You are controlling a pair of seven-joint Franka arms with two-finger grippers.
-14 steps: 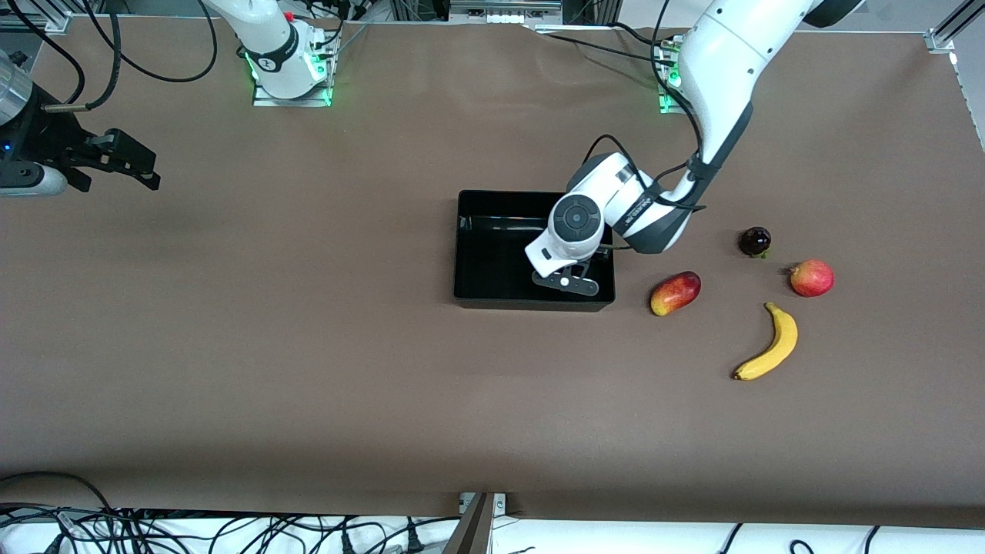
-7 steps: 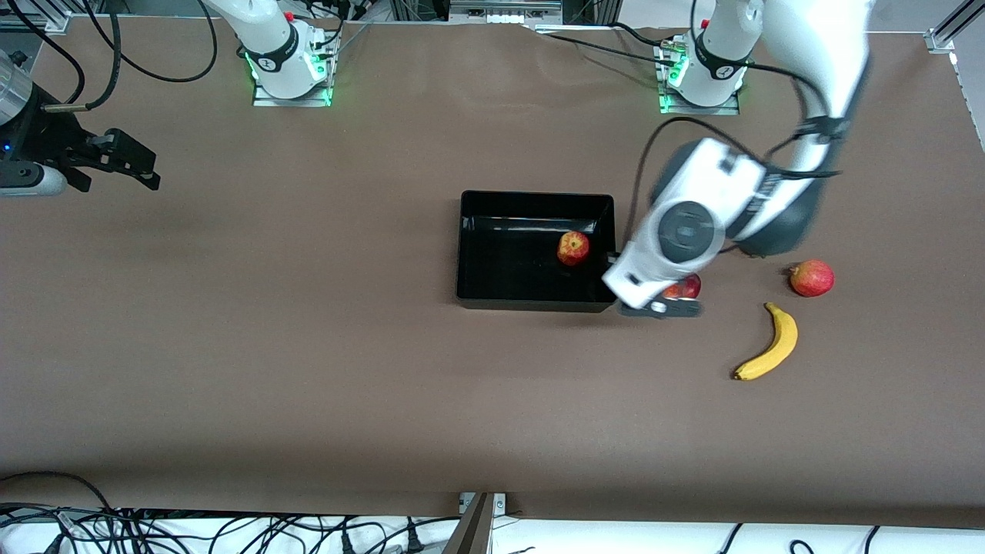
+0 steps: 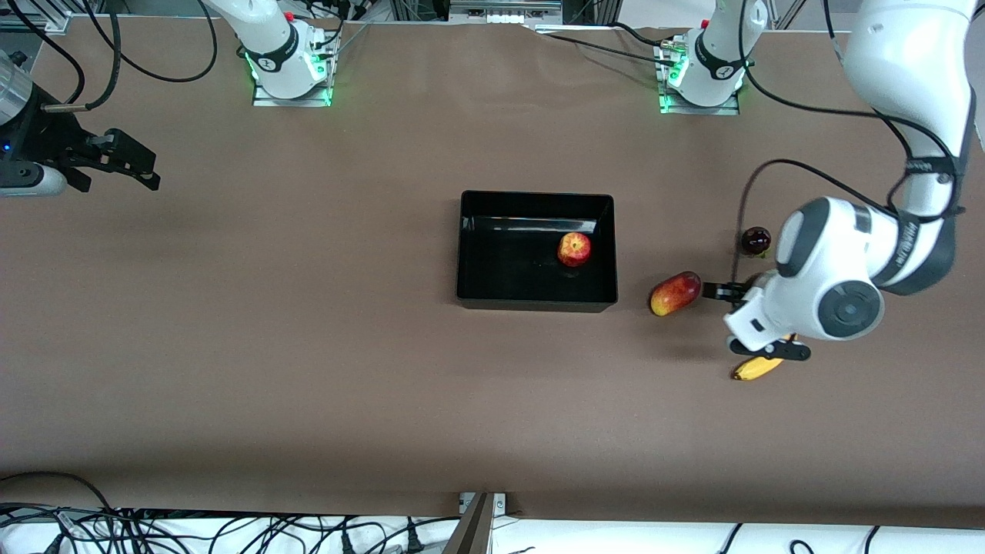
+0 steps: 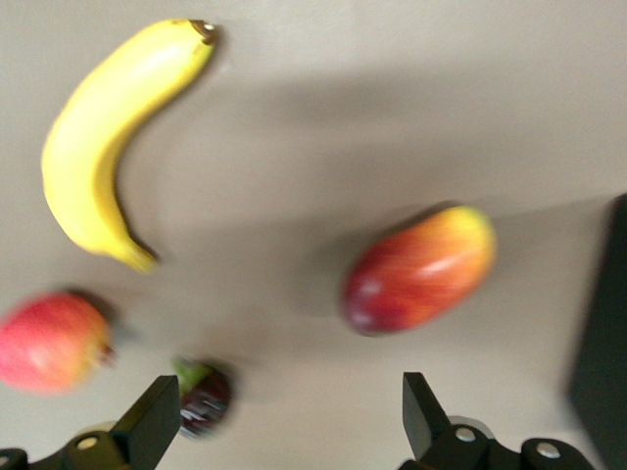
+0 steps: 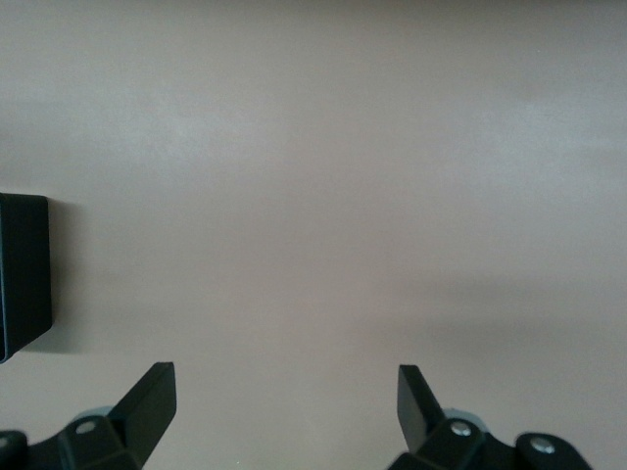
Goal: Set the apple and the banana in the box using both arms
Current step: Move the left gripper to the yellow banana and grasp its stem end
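Right gripper (image 3: 127, 171): jaws wide, empty, waiting over the tabletop at its own end.
Box (image 3: 477, 246): holds the apple (image 3: 574, 249), released there a second ago.
Left gripper (image 3: 758, 327): jaws wide, empty, has swung over the banana (image 3: 750, 370); pickup next.

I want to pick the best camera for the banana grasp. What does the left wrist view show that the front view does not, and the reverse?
Only the left wrist view shows the whole banana and the pink-red fruit.

Only the front view shows the apple in the box and the waiting right end effector.

Both show the mango-like fruit, the dark fruit, and the open left end effector above the fruits.
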